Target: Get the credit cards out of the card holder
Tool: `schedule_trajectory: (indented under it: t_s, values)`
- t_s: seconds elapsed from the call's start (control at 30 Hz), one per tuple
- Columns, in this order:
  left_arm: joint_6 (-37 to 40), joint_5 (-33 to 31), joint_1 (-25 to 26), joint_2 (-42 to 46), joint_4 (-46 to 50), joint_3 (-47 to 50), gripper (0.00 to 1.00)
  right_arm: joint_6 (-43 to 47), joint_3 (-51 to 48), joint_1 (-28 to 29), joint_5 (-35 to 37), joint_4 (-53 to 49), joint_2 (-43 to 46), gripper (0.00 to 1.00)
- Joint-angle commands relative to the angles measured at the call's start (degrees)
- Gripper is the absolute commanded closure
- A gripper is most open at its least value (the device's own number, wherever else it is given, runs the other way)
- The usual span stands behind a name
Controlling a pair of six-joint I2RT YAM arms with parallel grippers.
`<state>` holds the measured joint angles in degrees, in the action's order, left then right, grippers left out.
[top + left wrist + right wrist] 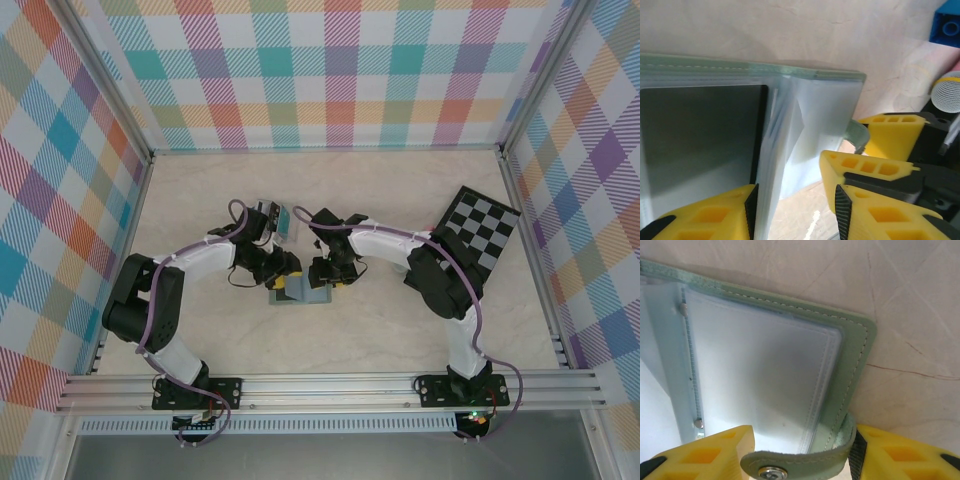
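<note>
Card holder [765, 375] lies on marbled tabletop [920, 315] between plaid walls [330, 70].

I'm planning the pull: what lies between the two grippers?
The open card holder, as the top view shows. The left gripper sits over its left end and the right gripper over its right end.

The card holder [855, 365] is showing a sage-green border around pale blue panels. Yellow fingers [705, 217] are wearing black pads [751, 207]. Pastel plaid is covering the walls [340, 70].
</note>
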<state>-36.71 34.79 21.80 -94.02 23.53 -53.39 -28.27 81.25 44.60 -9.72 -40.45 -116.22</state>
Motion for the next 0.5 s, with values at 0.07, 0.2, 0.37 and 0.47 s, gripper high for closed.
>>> schedule_trajectory:
  t_s: [0.07,0.2,0.37,0.47]
  values:
    - [-0.1,3.2,1.3,0.3,-2.2,-1.3,0.55,-1.7,-1.3,0.2,-0.7,1.7,1.5,0.47]
    - [-1.0,3.7,2.3,0.3,-3.3,-1.9,0.55,-3.0,-3.2,0.1,3.0,2.6,5.0,0.47]
    - [-2.2,3.9,3.5,0.0,-4.6,-2.4,0.56,-5.4,-6.4,-0.4,8.0,3.7,9.9,0.47]
    - [-2.8,4.0,4.0,0.0,-5.2,-2.7,0.56,-7.4,-8.3,-1.2,12.4,3.3,12.7,0.48]
